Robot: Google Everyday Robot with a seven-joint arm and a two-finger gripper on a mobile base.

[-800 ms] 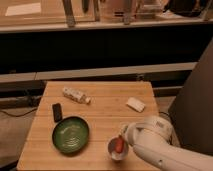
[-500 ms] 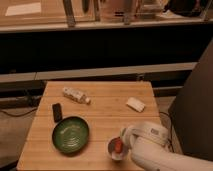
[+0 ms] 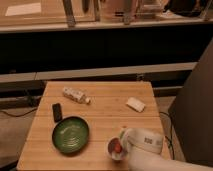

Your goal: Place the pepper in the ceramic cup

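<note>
The small pale ceramic cup (image 3: 113, 150) stands near the front edge of the wooden table, just right of the green bowl (image 3: 71, 134). The red-orange pepper (image 3: 117, 147) shows inside the cup's mouth. My gripper (image 3: 123, 140) is at the end of the white arm (image 3: 146, 143) that comes in from the lower right. It sits right over the cup's right side and touches or nearly touches the pepper. The arm hides the cup's right rim.
A small plastic bottle (image 3: 75, 95) lies at the back left of the table (image 3: 105, 107). A black rectangular object (image 3: 57, 112) lies left of the bowl, and a white rectangular piece (image 3: 135, 104) lies at the right. A dark shelf runs behind the table.
The white arm has shifted slightly toward the front edge. The pepper stays at the cup's mouth, and the other objects have not moved.
</note>
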